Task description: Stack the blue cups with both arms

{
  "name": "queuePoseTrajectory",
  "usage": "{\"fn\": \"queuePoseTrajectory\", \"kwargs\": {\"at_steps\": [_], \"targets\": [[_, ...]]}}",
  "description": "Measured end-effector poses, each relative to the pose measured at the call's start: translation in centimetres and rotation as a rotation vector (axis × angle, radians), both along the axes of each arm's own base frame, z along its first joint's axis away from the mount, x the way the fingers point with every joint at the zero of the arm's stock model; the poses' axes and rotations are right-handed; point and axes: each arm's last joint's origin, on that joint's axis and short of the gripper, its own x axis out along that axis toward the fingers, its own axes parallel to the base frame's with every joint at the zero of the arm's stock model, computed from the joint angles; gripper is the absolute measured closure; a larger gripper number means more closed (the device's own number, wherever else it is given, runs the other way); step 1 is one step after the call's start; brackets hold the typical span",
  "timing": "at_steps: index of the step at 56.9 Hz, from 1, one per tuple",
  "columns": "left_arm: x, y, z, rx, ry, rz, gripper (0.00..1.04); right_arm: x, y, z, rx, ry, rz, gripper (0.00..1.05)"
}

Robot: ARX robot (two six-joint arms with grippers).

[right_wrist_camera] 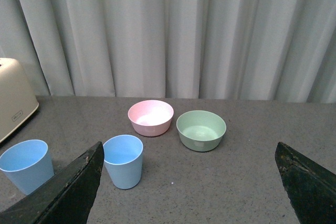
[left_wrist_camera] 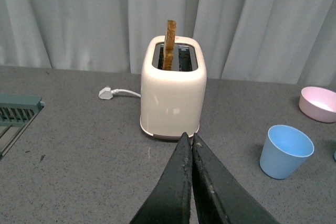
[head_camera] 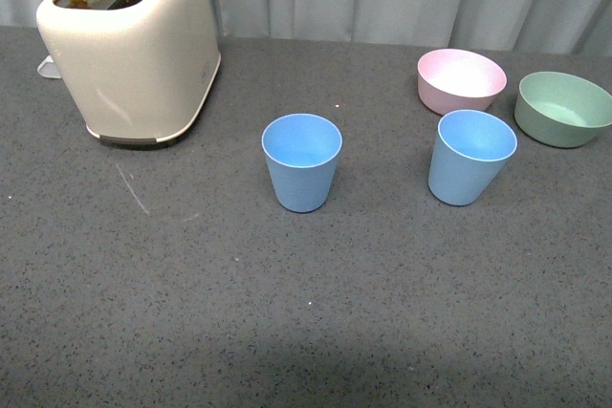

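The left gripper [left_wrist_camera: 188,140] is pressing its two black fingers flat together with nothing between them. Its wrist camera is showing them hovering over the grey table [left_wrist_camera: 79,182], pointing toward the cream toaster [left_wrist_camera: 173,95]. The right gripper [right_wrist_camera: 189,145] is holding its fingers [right_wrist_camera: 68,187] spread wide and empty, facing the bowls from above the tabletop. The front view is showing neither arm, so only the wrist cameras are telling how the grippers stand.

The left wrist view alone is showing a white plug [left_wrist_camera: 106,93] lying with its cord just beside the toaster, and a grey-green slatted rack [left_wrist_camera: 16,111] at the view's left edge. A slice of bread [left_wrist_camera: 169,51] is standing up out of one toaster slot. The right wrist view is catching only a corner of the toaster.

Both cups are standing upright, mouths up, apart and unstacked. In the front view the first blue cup [head_camera: 302,161] is sitting mid-table, to the right of the toaster. The second blue cup [head_camera: 470,157] is sitting well to its right, just in front of the pink bowl [head_camera: 461,79] and near the green bowl [head_camera: 564,108]. The right wrist view is showing both cups, one partly hidden behind a finger. The left wrist view is showing only one cup whole.
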Motion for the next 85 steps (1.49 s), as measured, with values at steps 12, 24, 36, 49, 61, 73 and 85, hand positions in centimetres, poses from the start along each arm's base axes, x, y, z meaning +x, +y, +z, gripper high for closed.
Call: {"fn": "queuePoseTrajectory", "kwargs": {"at_steps": [12,24,36,49,61,73,85], "targets": [[-0.4,0.0,0.1,-0.001,-0.027,0.001,1.00,0.0,0.0,0.0,0.000,0.000,0.000,0.10],[-0.5,0.0,0.2,0.000,-0.029,0.001,0.50,0.0,0.0,0.0,0.000,0.000,0.000,0.10],[-0.5,0.0,0.1,0.000,-0.028,0.001,0.15,0.0,0.0,0.0,0.000,0.000,0.000,0.10],[-0.5,0.0,0.2,0.002,-0.029,0.001,0.07,1.6,-0.4,-0.1,-0.195,0.207,-0.072,0.10],[-0.5,0.0,0.2,0.002,-0.029,0.001,0.07,7.5,-0.6,0.8,-0.075,0.368,-0.036,0.10],[-0.5,0.0,0.2,0.002,-0.029,0.000,0.07,16.1,0.6,-0.2,0.024,0.617,0.027,0.10],[-0.5,0.0,0.2,0.002,-0.029,0.001,0.07,22.3,2.5,-2.0,0.086,0.803,0.064,0.10]]}}
